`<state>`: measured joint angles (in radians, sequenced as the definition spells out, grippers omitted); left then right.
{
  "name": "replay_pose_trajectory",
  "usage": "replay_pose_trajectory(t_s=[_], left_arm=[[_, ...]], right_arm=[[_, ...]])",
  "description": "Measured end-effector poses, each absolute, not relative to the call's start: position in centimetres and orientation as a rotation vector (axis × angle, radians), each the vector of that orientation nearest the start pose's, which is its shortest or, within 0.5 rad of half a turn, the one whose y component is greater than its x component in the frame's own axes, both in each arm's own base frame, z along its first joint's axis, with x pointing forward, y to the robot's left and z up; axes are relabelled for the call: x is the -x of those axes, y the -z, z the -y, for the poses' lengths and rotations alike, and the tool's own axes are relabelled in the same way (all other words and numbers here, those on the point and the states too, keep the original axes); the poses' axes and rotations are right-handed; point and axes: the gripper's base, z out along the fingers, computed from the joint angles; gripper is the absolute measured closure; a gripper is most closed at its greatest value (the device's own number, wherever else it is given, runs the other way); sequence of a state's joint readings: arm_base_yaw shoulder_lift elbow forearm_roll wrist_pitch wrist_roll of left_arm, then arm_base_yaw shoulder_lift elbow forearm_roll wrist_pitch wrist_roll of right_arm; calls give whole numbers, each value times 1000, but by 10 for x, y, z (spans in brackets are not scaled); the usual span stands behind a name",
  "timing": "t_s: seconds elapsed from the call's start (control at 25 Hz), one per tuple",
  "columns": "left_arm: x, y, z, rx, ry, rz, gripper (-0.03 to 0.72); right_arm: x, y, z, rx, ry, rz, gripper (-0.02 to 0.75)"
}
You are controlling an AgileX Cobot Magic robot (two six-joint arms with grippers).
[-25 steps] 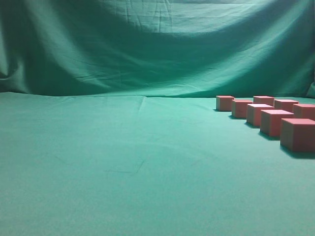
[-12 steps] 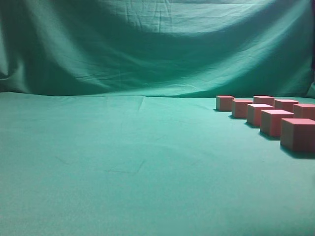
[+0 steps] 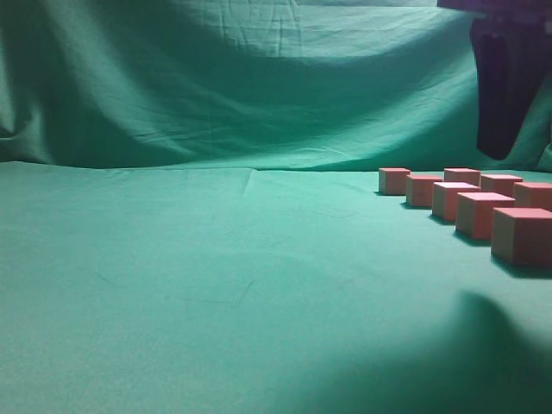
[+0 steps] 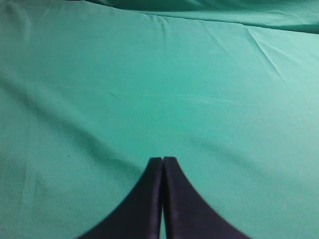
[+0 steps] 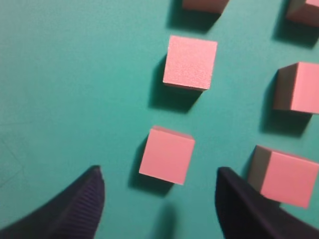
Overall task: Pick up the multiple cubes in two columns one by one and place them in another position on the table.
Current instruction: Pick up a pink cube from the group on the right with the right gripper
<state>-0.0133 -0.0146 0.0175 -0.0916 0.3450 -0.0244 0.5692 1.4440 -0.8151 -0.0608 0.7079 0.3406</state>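
Observation:
Several pinkish-red cubes stand in two columns at the right of the green table (image 3: 216, 285), the nearest cube (image 3: 522, 235) at the frame's edge and the farthest (image 3: 393, 180) by the backdrop. My right gripper (image 3: 498, 147) hangs dark above them at the top right. In the right wrist view, the right gripper (image 5: 158, 174) is open and holds nothing. One cube (image 5: 167, 155) lies on the cloth below the gap, another cube (image 5: 190, 62) lies beyond it, and the second column's cube (image 5: 281, 177) is by the right finger. My left gripper (image 4: 162, 160) is shut and empty over bare cloth.
A wrinkled green backdrop (image 3: 259, 78) rises behind the table. The right arm throws a dark shadow (image 3: 483, 345) on the cloth at the front right. The cube columns run off the right edge of the exterior view.
The right gripper has come into the exterior view at the top right, above the cubes, and its shadow now falls on the front right cloth. The cubes have not moved.

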Motion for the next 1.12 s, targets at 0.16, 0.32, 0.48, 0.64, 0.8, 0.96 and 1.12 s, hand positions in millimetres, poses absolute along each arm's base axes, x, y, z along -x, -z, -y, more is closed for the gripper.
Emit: replay_pose_trajectory(t_s=[0.16, 0.32, 0.48, 0.64, 0.8, 0.96, 1.12], left_arm=[[-53, -177, 4, 67, 116, -1830, 688], [-53, -177, 4, 67, 116, -1830, 688], [-53, -177, 4, 67, 116, -1830, 688], [-53, -177, 4, 67, 116, -1830, 688], [-53, -177, 4, 67, 116, -1830, 688], [-53, -177, 4, 67, 116, -1830, 688], [-53, -177, 4, 67, 116, -1830, 688]], right_arm=[[-222, -200, -138, 340, -125, -2848, 272], [-227, -187, -141, 334, -115, -2870, 272], [-233, -177, -145, 337, -120, -2867, 272], [-237, -169, -148, 341, -117, -2870, 334], [-239, -164, -147, 374, -80, -2876, 473], [-239, -165, -147, 379, -59, -2895, 476], [-241, -180, -148, 459, 10, -2975, 476]])
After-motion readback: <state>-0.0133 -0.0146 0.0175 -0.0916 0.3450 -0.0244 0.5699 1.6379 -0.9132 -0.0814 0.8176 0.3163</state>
